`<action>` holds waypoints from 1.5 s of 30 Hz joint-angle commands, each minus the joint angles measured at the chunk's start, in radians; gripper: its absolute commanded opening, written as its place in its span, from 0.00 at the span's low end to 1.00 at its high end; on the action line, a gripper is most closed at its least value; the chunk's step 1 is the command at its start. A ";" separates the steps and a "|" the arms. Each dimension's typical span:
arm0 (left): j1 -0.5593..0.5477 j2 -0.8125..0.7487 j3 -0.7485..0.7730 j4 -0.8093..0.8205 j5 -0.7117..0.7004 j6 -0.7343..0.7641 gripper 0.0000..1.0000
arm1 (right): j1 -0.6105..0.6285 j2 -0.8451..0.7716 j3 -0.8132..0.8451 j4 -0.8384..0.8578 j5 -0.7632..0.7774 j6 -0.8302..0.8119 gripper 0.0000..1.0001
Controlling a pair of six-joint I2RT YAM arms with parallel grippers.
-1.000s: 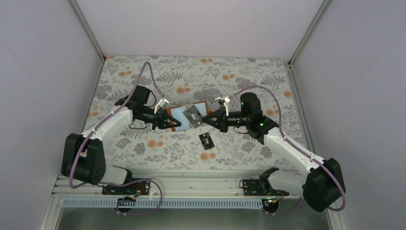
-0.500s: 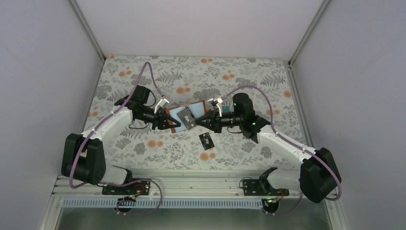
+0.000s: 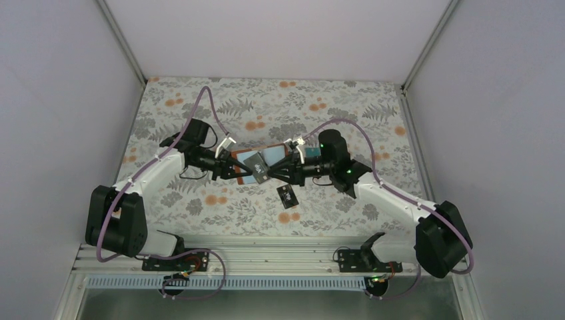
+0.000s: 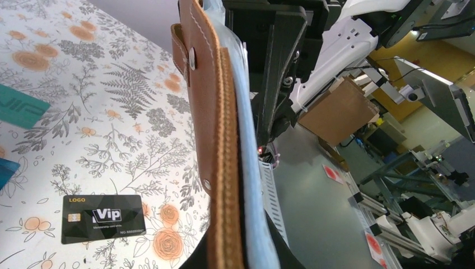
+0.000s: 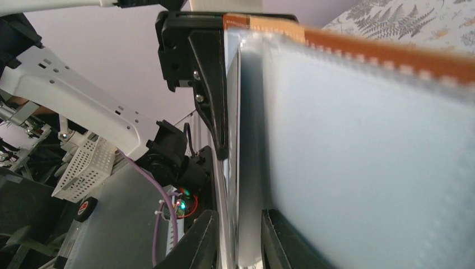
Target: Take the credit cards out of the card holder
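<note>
The brown leather card holder (image 3: 273, 152) hangs above the mat, my left gripper (image 3: 234, 170) shut on its left end. In the left wrist view the card holder (image 4: 215, 140) stands edge-on between the jaws of the left gripper (image 4: 241, 260). A black credit card (image 3: 256, 167) with white marks sticks out of it at a tilt. My right gripper (image 3: 272, 172) is at that card, open, its fingers either side of the thin card edge (image 5: 232, 168) and the pale blue-grey pocket (image 5: 364, 157). Another black credit card (image 3: 287, 195) lies flat on the mat below.
On the flowered mat under the holder lie the black VIP card (image 4: 101, 217), a teal card (image 4: 19, 106) and the corner of a blue card (image 4: 5, 171). The metal rail (image 3: 266, 257) runs along the near edge, and grey walls close in the sides.
My right arm has moved left to the holder and its jaws have parted around the black card's edge. The holder and its card have shifted slightly left and tilted in the left gripper.
</note>
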 commanded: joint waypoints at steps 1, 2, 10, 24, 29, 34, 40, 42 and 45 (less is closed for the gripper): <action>-0.003 -0.007 0.007 0.015 0.053 0.037 0.02 | 0.012 0.031 0.058 0.001 0.001 -0.017 0.20; -0.004 -0.006 0.007 0.011 0.054 0.038 0.02 | 0.012 0.039 0.062 0.002 0.000 -0.018 0.19; -0.002 -0.007 0.007 0.002 0.058 0.050 0.03 | 0.010 0.041 0.074 0.041 0.002 -0.004 0.17; -0.003 -0.011 0.013 -0.032 0.080 0.094 0.02 | -0.022 -0.030 0.045 -0.086 0.069 -0.071 0.23; -0.003 -0.011 0.014 -0.038 0.083 0.100 0.02 | -0.022 -0.019 0.037 -0.119 0.083 -0.090 0.23; -0.002 -0.008 0.016 -0.048 0.087 0.112 0.02 | -0.018 0.004 0.040 -0.137 0.103 -0.104 0.22; -0.002 -0.007 0.022 -0.082 0.103 0.159 0.02 | -0.009 0.013 0.039 -0.142 0.131 -0.115 0.21; -0.003 -0.006 0.023 -0.087 0.107 0.167 0.02 | 0.009 0.032 0.046 -0.140 0.138 -0.124 0.21; -0.004 -0.006 0.025 -0.095 0.108 0.174 0.03 | 0.034 0.057 0.064 -0.137 0.140 -0.134 0.22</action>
